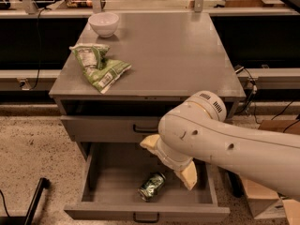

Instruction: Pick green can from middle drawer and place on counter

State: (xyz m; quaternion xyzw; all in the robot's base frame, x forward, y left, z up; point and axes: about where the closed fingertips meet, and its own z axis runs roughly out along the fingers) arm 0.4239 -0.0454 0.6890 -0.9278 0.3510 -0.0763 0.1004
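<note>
Right now the middle drawer [103, 213] stands open, its small black handle at the front. On the drawer floor, close to the front wall, the green can [152, 186] lies on its side. Its long way slants from near-left to far-right in the picture. Just behind and above it hangs the gripper [168, 162], at the end of the big white arm [234, 149]. Its two cream fingers [188, 177] stick out well apart and hold nothing. So the can lies a bit forward and to the picture's left of the gripper, not touching it. I think the gripper must go down and turn to close across the can's thin way. The drawer walls and the shut drawer front [103, 128] above leave little room. Farther back is the counter [187, 60], with a snack bag [98, 69] and a white bowl [104, 23] on its left side.
</note>
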